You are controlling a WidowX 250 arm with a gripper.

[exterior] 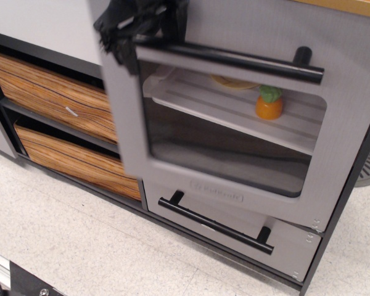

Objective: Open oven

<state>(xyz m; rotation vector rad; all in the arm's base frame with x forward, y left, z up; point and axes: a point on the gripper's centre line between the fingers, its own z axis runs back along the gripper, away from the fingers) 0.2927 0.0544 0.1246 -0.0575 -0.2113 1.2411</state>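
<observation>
The oven's silver-grey door [124, 123] has a clear window and a long black bar handle [234, 60]. The door stands ajar, its left edge swung out towards the camera and motion-blurred. Inside are a pale ribbed rack [222, 105], an orange toy with a green top [269, 103] and a yellow plate [233, 82]. My black gripper [139, 31] is at the top left, open at the left end of the handle. It is blurred and partly cut off by the top edge.
A smaller windowless grey drawer [283, 254] with a black bar handle [216, 223] sits below the oven. Two wood-grain drawers [49, 92] [74, 160] are stacked to the left. Pale speckled floor [80, 246] lies in front.
</observation>
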